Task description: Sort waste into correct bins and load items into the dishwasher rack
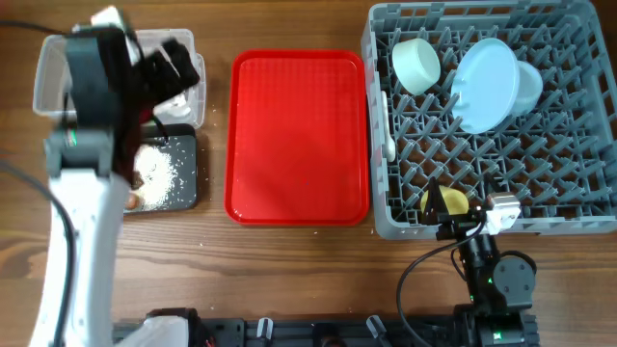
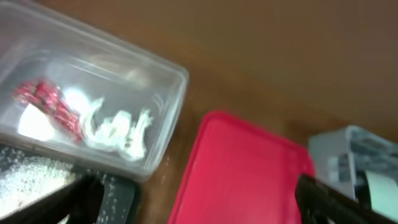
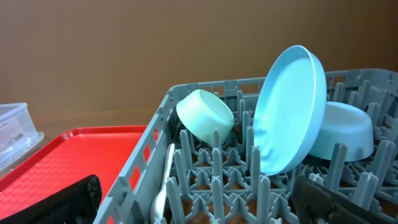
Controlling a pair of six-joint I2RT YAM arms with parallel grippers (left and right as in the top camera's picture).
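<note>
My left gripper (image 1: 172, 69) (image 2: 196, 205) is open and empty above the clear tub (image 1: 46, 89) (image 2: 168, 106), which holds the red snack wrapper (image 2: 50, 106) and crumpled white tissue (image 2: 118, 130). The black tray (image 1: 188, 145) (image 2: 118, 193) beside it holds loose rice (image 1: 159, 175). The grey rack (image 1: 569, 207) (image 3: 158, 121) holds the pale green bowl (image 1: 416, 64) (image 3: 205, 115), the blue plate (image 1: 485, 82) (image 3: 289, 109), the light blue bowl (image 1: 528, 85) (image 3: 345, 130), the white spoon (image 1: 388, 130) (image 3: 163, 186) and the yellow cup (image 1: 451, 202). My right gripper (image 1: 453, 216) (image 3: 202, 200) is open and empty over the rack's front edge, by the cup.
The flat red tray (image 1: 299, 135) (image 2: 249, 168) (image 3: 81, 155) lies between the bins and the rack. A small orange-brown piece (image 1: 130, 200) shows at the black tray's front left, partly hidden by my left arm. A few rice grains lie on the wood near the trays.
</note>
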